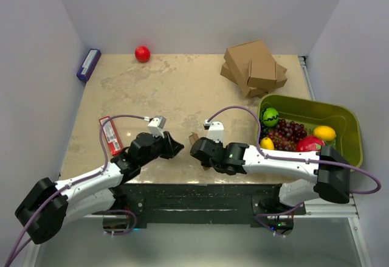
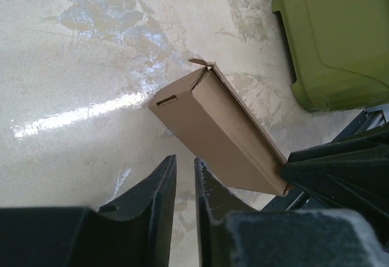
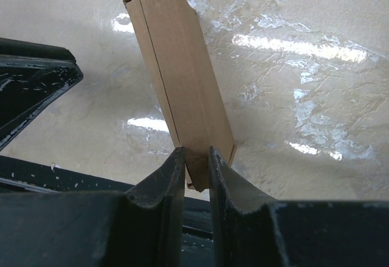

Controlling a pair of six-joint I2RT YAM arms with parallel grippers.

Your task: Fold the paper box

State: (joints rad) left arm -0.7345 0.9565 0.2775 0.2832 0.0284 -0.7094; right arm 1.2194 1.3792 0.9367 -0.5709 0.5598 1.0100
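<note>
Left pincer [image 2: 185, 160] is seen almost closed, a narrow gap between its fingers and nothing in it, aimed at the paper box [image 2: 213, 130] just ahead but not touching it. The paper box is held between the two arms over the near middle of the tabletop [image 1: 182, 90], tilted; whether its far end rests on the tabletop cannot be told. Right pincer [image 3: 196, 151] is clamped on one short end of it only. Risks, judged: with so small a bite the box could be swung or slipped out if pushed by the left pincer; thin card could be crushed by a harder squeeze; the end flap, which looks slightly ajar in the left wrist view, could be popped open. Counts, left to right: one blue packet [image 1: 88, 64], one red wrapper [image 1: 110, 135], one red ball [image 1: 142, 53], one paper box, two pincers, one stack of bigger cardboard boxes [image 1: 255, 67] (number in it unclear), one green bin [image 1: 352, 134] holding five fruit items.
</note>
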